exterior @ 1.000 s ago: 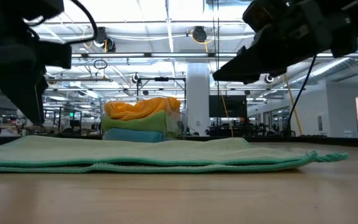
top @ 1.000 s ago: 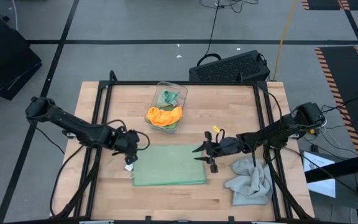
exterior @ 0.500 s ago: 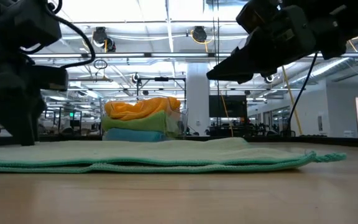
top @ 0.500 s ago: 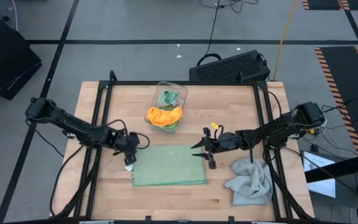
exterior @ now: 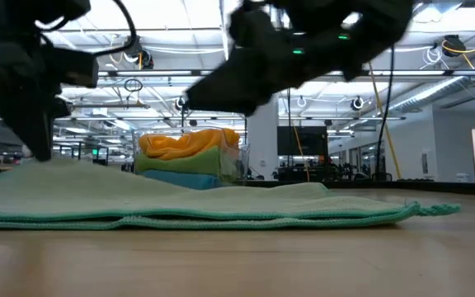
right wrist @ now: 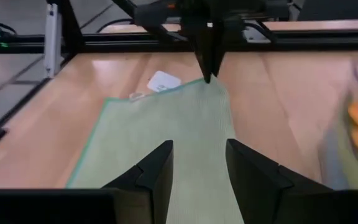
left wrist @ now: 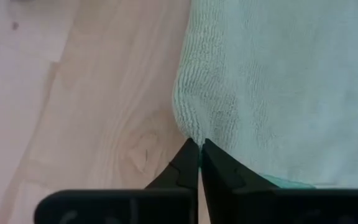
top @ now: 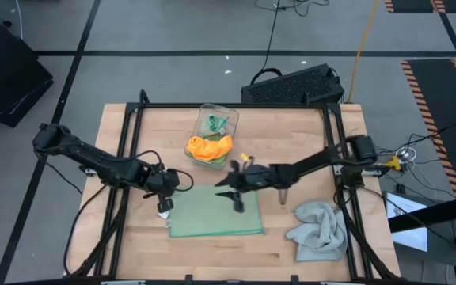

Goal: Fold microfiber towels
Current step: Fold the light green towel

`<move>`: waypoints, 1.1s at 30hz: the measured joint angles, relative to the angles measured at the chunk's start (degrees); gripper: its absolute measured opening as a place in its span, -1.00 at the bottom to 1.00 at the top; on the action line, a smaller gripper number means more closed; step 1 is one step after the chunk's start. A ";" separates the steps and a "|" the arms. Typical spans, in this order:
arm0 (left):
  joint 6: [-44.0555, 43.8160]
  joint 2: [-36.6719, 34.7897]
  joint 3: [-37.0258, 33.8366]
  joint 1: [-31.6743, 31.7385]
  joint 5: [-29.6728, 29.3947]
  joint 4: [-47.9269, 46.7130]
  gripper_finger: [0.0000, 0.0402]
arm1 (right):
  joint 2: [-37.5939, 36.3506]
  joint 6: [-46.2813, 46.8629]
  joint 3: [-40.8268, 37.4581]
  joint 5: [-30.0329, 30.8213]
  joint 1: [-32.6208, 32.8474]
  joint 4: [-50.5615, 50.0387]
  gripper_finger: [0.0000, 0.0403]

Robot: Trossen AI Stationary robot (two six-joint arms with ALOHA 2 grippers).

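The sage green towel [top: 214,210], a ribbed, soft rectangle, lay long-axis left-right at lower centre; the left gripper [top: 165,201] pinched its left corner; right gripper [top: 235,195] hovered parted

Sage green towel [top: 214,210] flat mid-table, grey towel [top: 318,231] crumpled beside, orange towel [top: 209,148] in bin

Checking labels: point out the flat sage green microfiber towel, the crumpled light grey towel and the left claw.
Flat sage green microfiber towel [top: 216,210]: high view, middle of its top face.
Crumpled light grey towel [top: 318,231]: high view, centre of the heap.
Left claw [left wrist: 200,144]: left wrist view, shut fingertips pinching the towel's edge.
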 joint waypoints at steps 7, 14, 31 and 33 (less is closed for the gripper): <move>2.20 -0.02 5.12 -0.62 -0.07 -1.05 -0.97 | 10.31 -7.04 16.94 -2.86 -2.50 -8.93 -0.19; 2.94 -0.02 9.26 -2.30 -1.11 -0.26 -0.93 | 11.88 -7.47 21.81 -9.96 -4.42 -8.87 0.08; 5.55 0.20 10.92 -2.93 -1.75 4.70 -0.98 | 17.09 -6.23 22.91 -17.56 -4.93 -1.10 0.11; 6.36 0.20 10.92 -2.95 -1.74 5.36 -0.96 | 17.07 -6.21 22.96 -17.81 -4.95 0.34 0.11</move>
